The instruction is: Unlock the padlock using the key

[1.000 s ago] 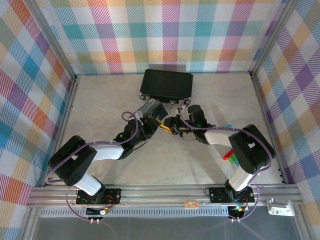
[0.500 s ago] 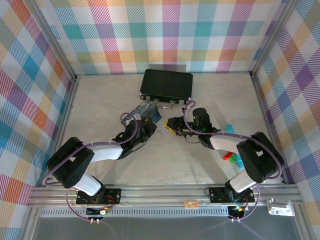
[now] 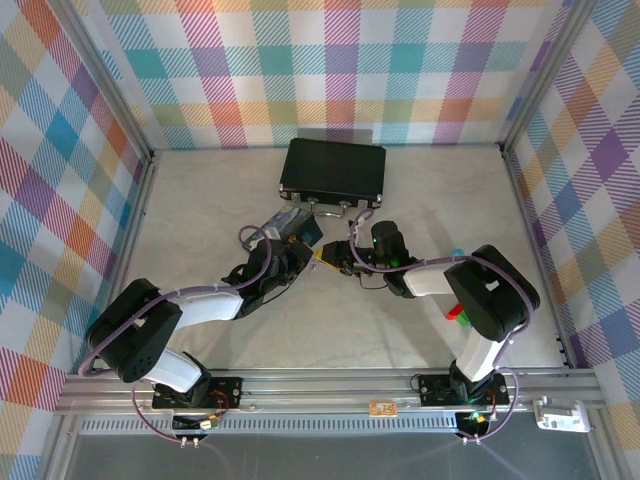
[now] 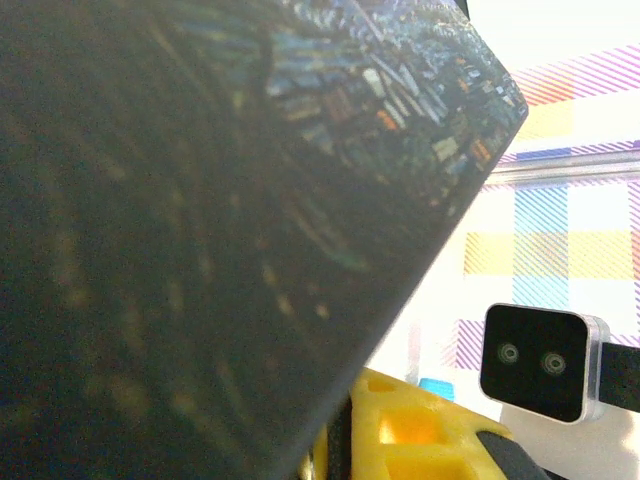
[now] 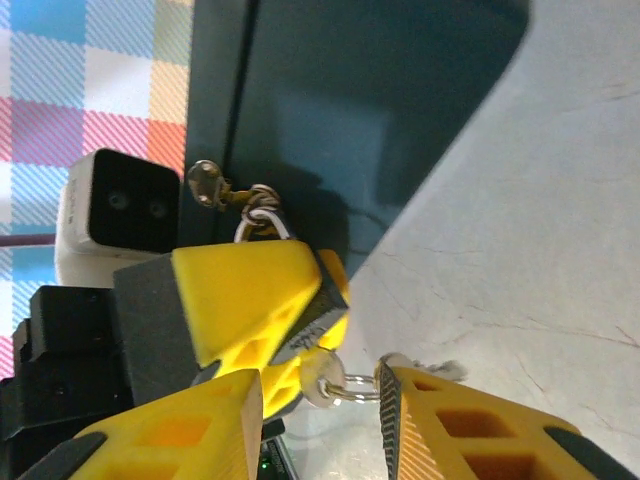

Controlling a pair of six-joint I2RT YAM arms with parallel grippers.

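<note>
Since the earlier frame the right arm has drawn in toward the left. Both arms reach low, wrists converging. The right end effector (image 3: 335,258) is spread, flanking the key (image 5: 322,388) at the base of the padlock (image 5: 318,318). The left end effector (image 3: 303,256) pinches the padlock beside the blue box (image 3: 297,225).

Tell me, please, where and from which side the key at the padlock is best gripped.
Probably the round head of the key, sticking out from the padlock. Bring the right gripper straight on, a finger either side; its ring hangs beside it.
</note>
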